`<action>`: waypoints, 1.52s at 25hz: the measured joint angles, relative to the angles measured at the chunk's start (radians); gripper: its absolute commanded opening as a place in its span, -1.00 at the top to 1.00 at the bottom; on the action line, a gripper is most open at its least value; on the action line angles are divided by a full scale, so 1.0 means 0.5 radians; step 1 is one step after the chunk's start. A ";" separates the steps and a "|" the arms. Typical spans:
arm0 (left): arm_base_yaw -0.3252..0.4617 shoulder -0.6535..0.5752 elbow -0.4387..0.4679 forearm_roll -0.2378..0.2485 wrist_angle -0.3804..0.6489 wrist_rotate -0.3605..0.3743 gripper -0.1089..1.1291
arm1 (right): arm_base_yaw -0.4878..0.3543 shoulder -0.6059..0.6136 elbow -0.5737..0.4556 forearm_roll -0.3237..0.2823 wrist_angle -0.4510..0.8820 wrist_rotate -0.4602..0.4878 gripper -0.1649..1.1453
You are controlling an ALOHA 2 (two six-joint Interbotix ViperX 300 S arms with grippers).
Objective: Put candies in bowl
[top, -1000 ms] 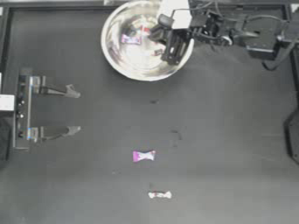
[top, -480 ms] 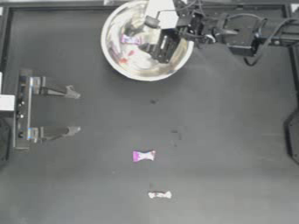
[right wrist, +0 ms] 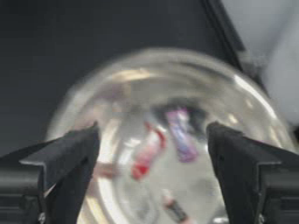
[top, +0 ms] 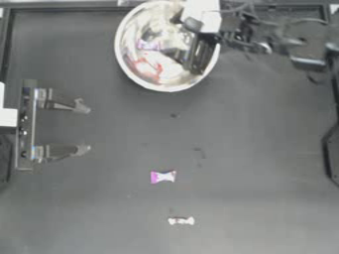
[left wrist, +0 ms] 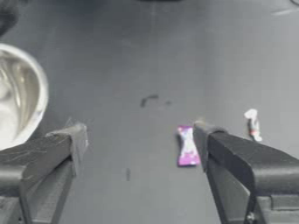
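Observation:
The shiny bowl stands at the table's back, a little left of centre. My right gripper hangs open over the bowl's right half with nothing between its fingers. In the right wrist view the bowl holds a purple-white candy, a red-white candy and one more. Two candies lie on the table near the front: a magenta-white one and a whitish one. My left gripper is parked open at the left edge, far from them.
The left wrist view looks across the table at the magenta-white candy, the whitish candy and the bowl's rim. A dark raised border runs along the table's right edge.
My right gripper has shifted slightly right, still over the bowl. The left arm and the two candies on the table have not moved.

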 measured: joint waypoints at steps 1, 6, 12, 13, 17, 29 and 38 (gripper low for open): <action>0.000 0.000 0.000 0.000 0.000 0.000 -0.82 | 0.025 -0.061 0.040 0.009 -0.025 0.003 -0.76; 0.000 -0.003 0.000 0.000 0.000 0.000 -0.82 | 0.150 -0.362 0.255 0.071 -0.129 0.006 -0.76; 0.000 0.000 -0.003 0.000 0.012 0.000 -0.82 | 0.350 -0.739 0.552 0.199 -0.190 0.006 -0.76; 0.000 0.000 0.000 0.000 0.018 0.000 -0.81 | 0.393 -0.801 0.604 0.212 -0.224 0.006 -0.76; 0.000 0.000 0.000 0.000 0.028 0.000 -0.81 | 0.525 -1.025 0.813 0.255 -0.399 0.025 -0.76; 0.006 0.028 -0.107 -0.021 0.138 0.000 -0.81 | 0.715 -1.463 1.249 0.319 -0.549 0.071 -0.76; 0.031 0.586 -0.543 -0.086 0.565 -0.003 -0.81 | 0.724 -1.703 1.350 0.350 -0.408 0.074 -0.76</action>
